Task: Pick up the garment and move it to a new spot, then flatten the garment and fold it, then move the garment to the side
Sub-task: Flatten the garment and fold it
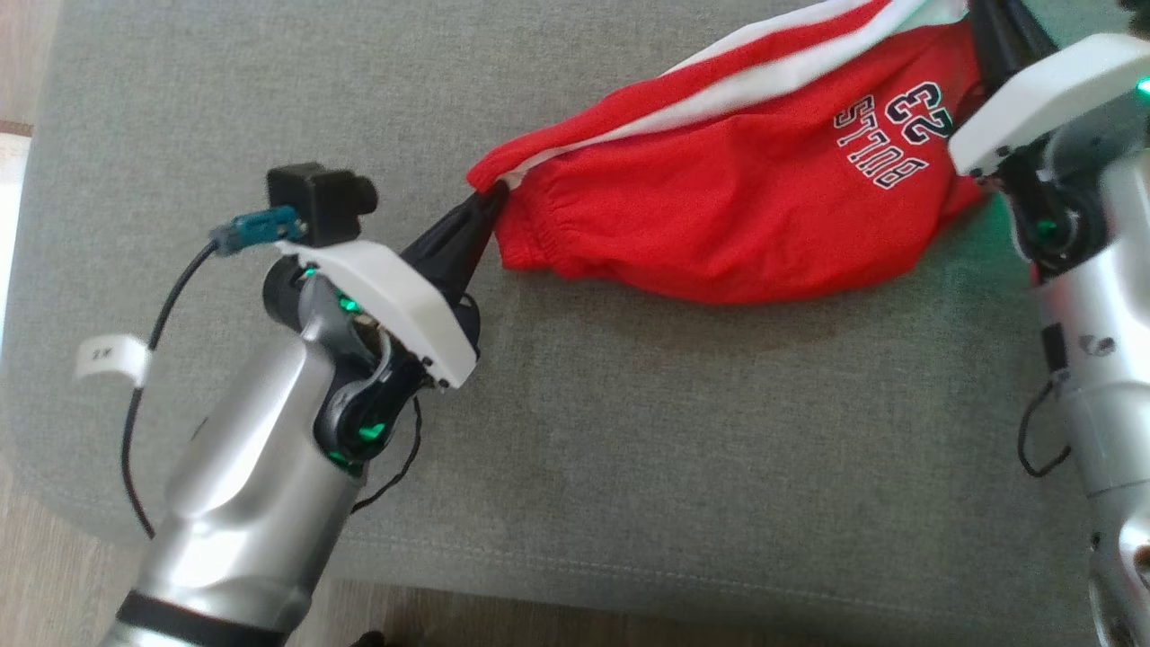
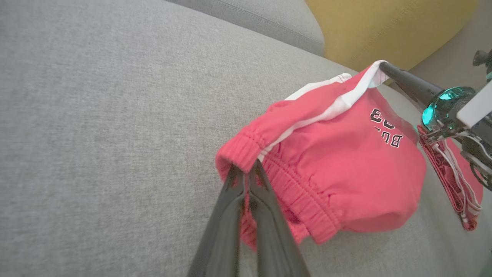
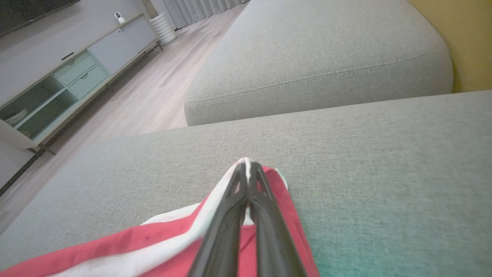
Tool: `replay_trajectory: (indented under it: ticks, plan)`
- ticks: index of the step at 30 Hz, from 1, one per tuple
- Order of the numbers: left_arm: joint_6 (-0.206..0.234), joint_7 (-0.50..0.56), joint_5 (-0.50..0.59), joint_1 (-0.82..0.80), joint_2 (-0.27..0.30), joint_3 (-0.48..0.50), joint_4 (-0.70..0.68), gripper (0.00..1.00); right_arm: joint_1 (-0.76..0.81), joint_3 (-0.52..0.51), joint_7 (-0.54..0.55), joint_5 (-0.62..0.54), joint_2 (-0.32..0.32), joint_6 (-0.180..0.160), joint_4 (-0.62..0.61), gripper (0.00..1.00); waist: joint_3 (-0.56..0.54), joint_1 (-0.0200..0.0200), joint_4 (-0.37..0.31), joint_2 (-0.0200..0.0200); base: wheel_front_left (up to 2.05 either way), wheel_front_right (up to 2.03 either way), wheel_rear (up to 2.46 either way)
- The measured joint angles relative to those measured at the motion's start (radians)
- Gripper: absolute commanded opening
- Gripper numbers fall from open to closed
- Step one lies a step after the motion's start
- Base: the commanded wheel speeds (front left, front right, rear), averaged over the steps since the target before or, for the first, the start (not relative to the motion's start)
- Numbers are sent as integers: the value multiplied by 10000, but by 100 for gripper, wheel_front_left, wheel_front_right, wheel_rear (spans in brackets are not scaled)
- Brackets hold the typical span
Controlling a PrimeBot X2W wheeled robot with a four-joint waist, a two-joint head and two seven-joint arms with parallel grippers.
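We see red jersey shorts with white side stripes strung over the grey fabric sofa cushion at 1 o'clock, left hand clamped on the waistband, right hand clamped on the striped end.

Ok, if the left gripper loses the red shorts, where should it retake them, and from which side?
Probably the elastic waistband corner by the white stripe, where the left gripper pinches the red shorts now, coming in from the robot's left: the gathered hem is thick and juts toward that side.
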Motion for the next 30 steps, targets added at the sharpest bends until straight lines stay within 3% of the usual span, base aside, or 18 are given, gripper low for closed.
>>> replay_trajectory:
  ticks: [1, 2, 3, 8, 15, 23, 30]
  plan:
    - [-15, -10, -4, -113, -58, -75, 159, 43, -117, 194, -134, 79, -19, 0, 255, 71, 29, 0, 15, 0, 0, 0, 0]
    - [-25, -71, -65, -200, -90, -136, 313, 43, -192, 355, -322, 132, -23, 0, 456, 71, 47, 0, 19, 0, 0, 0, 0]
    - [-59, -192, -132, -252, -115, -199, 424, 100, -250, 522, -533, 201, -29, 0, 610, 100, 50, 0, 12, 0, 0, 0, 0]
    - [-65, -1003, -155, -223, -270, -234, 871, 100, -217, 1225, -2079, 558, -84, 0, 719, 100, -94, 0, -94, 0, 0, 0, 0]
    - [1043, -3041, 784, 904, -125, 111, 320, 100, 1048, 1329, -3682, 123, -424, 0, -186, 100, -580, -2, -402, 0, 0, 0, 0]
    - [2591, -3705, 2548, 1864, 474, 838, -1348, 100, 3521, -163, -3816, -1302, -309, 0, -2623, 100, -1244, -2, -922, 0, 0, 0, 0]
    - [2964, -3741, 3572, 2898, 876, 1189, -2268, 100, 5907, -1016, -2715, -2328, 543, 0, -4949, 100, -1799, -2, -1461, 0, 0, 0, 0]
